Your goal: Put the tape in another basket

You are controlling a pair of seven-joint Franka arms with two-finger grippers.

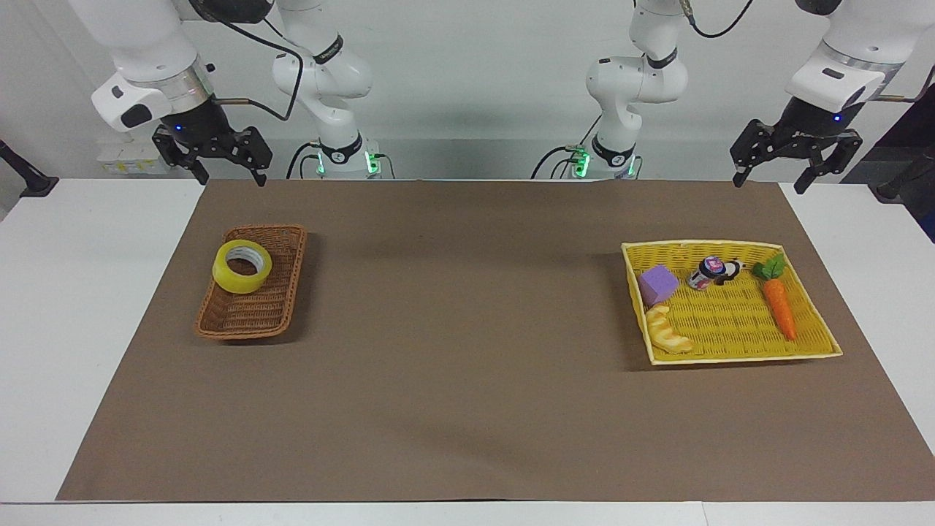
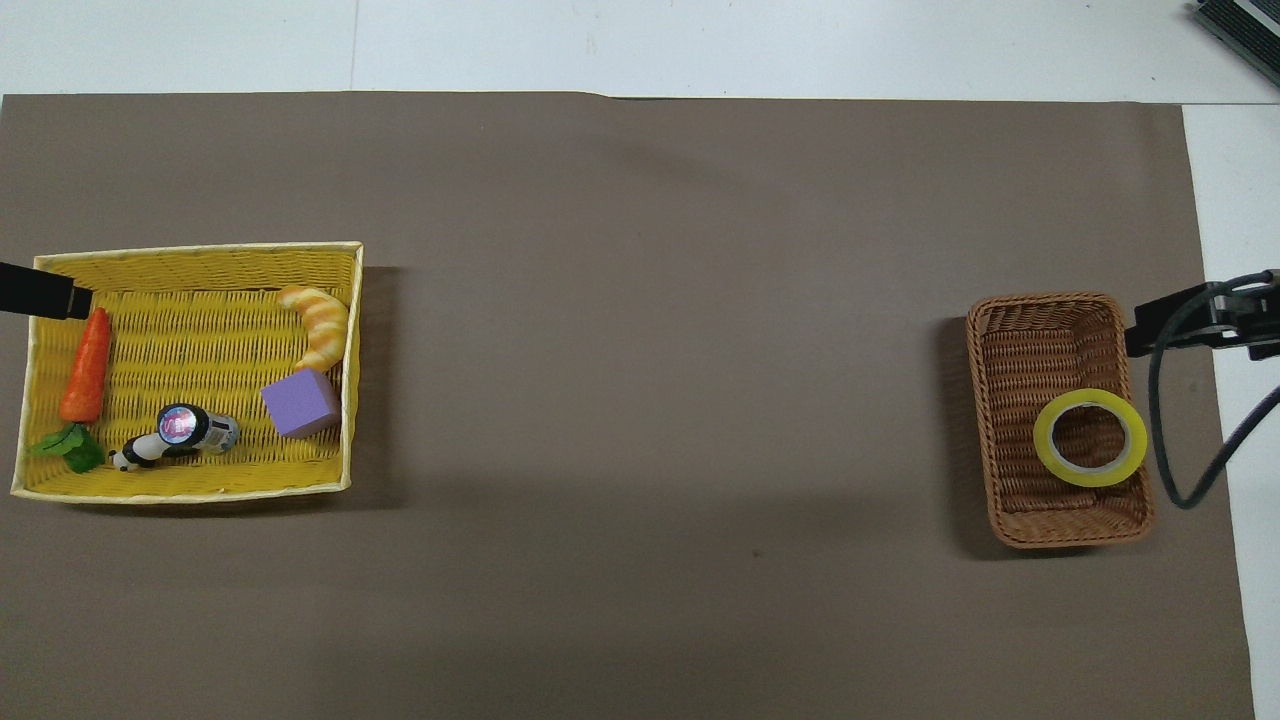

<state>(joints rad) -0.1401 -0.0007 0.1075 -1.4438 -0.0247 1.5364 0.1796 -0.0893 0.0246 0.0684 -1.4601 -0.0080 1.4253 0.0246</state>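
The tape (image 1: 242,266) (image 2: 1090,452), a yellow roll with a pale core, lies flat in the brown wicker basket (image 1: 248,321) (image 2: 1020,340), at the basket's end nearer to the robots. This basket stands at the right arm's end of the table. My right gripper (image 1: 231,179) hangs open and empty high near the mat's edge at the right arm's end, clear of the basket and the tape. My left gripper (image 1: 771,184) waits open and empty in the air over the yellow tray's outer side at the left arm's end.
A wide yellow woven tray (image 1: 730,357) (image 2: 200,250) sits at the left arm's end. It holds a purple block (image 1: 658,284), a bread toy (image 1: 668,332), a small can (image 1: 705,273) and a toy carrot (image 1: 779,305). Brown mat (image 1: 467,329) lies between basket and tray.
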